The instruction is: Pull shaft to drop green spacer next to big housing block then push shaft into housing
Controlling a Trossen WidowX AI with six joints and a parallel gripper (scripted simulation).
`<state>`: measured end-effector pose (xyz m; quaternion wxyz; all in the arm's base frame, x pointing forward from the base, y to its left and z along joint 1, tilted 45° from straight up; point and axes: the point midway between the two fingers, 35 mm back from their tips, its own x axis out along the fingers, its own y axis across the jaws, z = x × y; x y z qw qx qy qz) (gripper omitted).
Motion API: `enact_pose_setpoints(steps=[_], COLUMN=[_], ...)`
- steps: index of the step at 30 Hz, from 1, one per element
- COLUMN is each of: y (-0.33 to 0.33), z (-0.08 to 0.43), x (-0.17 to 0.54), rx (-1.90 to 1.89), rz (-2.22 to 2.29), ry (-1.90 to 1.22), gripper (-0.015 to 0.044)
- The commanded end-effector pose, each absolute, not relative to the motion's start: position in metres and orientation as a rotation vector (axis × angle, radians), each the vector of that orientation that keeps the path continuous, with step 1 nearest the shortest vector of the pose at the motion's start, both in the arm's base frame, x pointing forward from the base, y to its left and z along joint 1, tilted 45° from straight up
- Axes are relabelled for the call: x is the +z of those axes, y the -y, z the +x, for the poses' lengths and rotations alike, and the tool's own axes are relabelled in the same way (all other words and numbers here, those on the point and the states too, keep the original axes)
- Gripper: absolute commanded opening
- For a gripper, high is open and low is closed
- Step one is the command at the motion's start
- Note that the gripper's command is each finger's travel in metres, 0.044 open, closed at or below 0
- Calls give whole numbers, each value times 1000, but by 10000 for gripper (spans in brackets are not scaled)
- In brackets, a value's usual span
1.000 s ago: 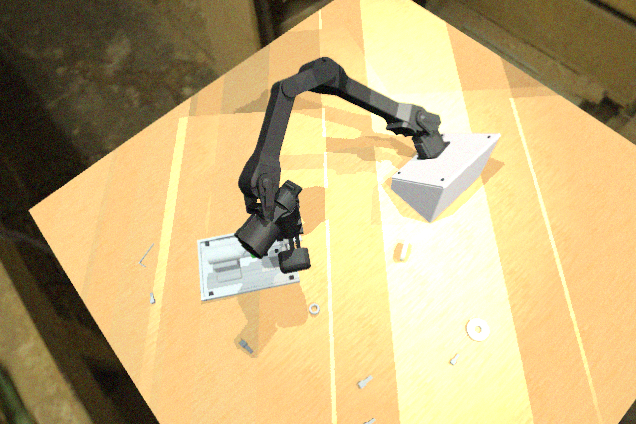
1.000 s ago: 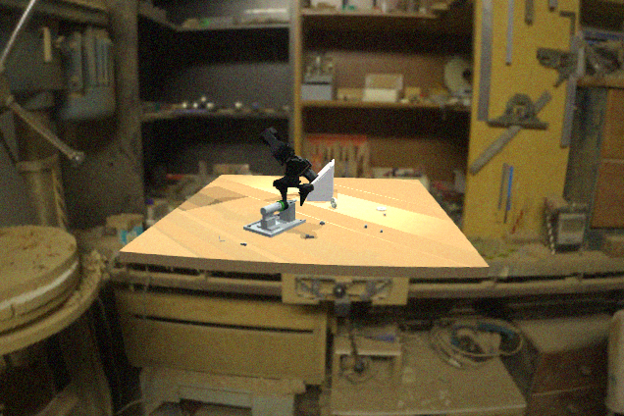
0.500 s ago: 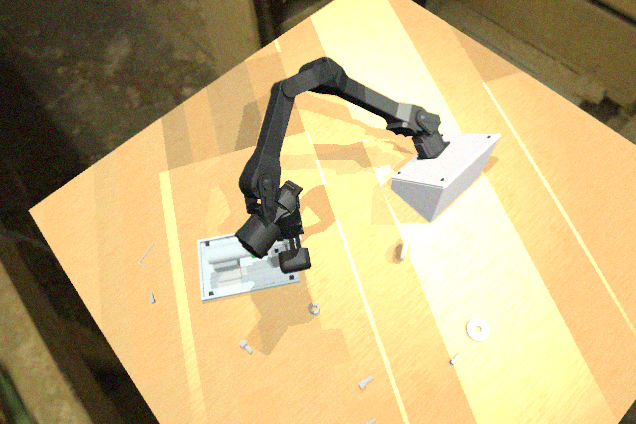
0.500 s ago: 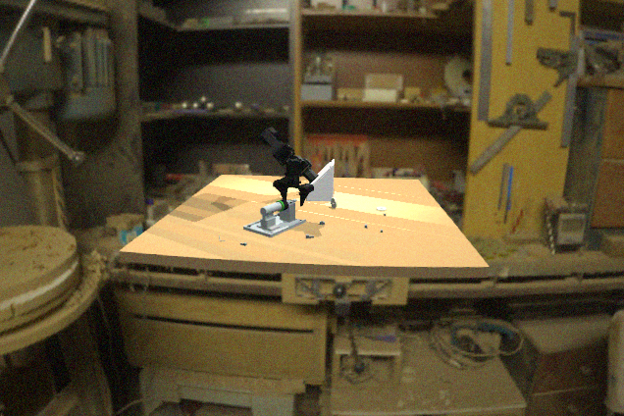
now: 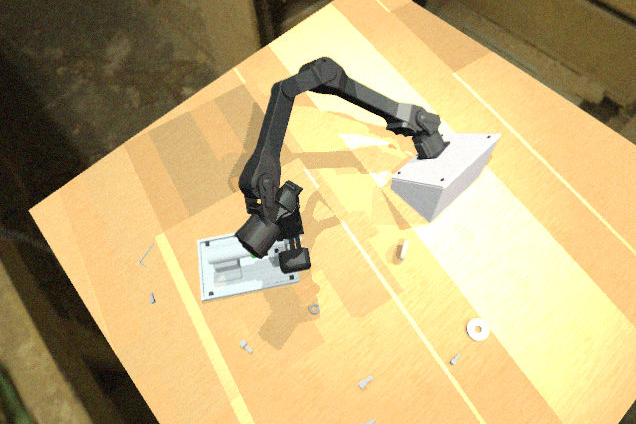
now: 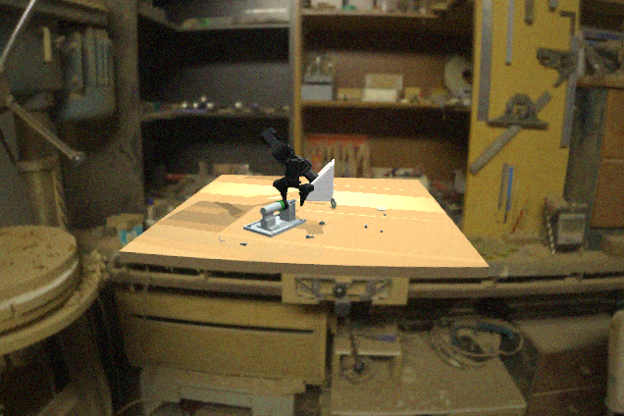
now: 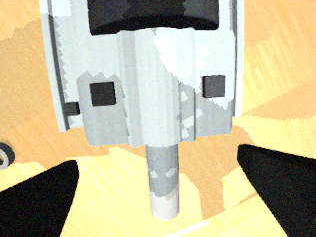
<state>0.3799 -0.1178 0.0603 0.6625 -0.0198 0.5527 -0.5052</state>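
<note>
The pale base plate (image 5: 251, 292) (image 6: 256, 229) carries the big cylindrical housing block (image 5: 224, 252) (image 6: 271, 208) and a bracket (image 6: 289, 212) (image 7: 107, 124). The green spacer (image 6: 283, 206) is on the shaft line beside the housing, mostly hidden by the arm in the top view. A black ring (image 7: 155, 20) sits behind the bracket in the wrist view. The grey shaft (image 7: 164, 179) sticks out of the bracket's near side. My gripper (image 5: 294, 244) (image 6: 293, 200) (image 7: 159, 161) is open and empty, its fingers on either side of the shaft's free end, not touching it.
The white wedge-shaped arm mount (image 5: 462, 167) (image 6: 324, 186) stands behind. A white disc on edge (image 5: 404, 250), a nut (image 5: 310, 311), a white washer (image 5: 470, 329), several screws, including one screw (image 5: 246, 347), and a hex key (image 5: 148, 252) lie around on the table.
</note>
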Motion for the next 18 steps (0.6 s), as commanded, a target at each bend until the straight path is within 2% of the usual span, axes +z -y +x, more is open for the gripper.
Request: enact_pose_setpoints(steps=[1,18], y=[119,131], z=[380,378], x=[60,48], rx=[-1142,-1142], rz=[-51,-52], ry=[-1249,-1249], gripper=[440,440])
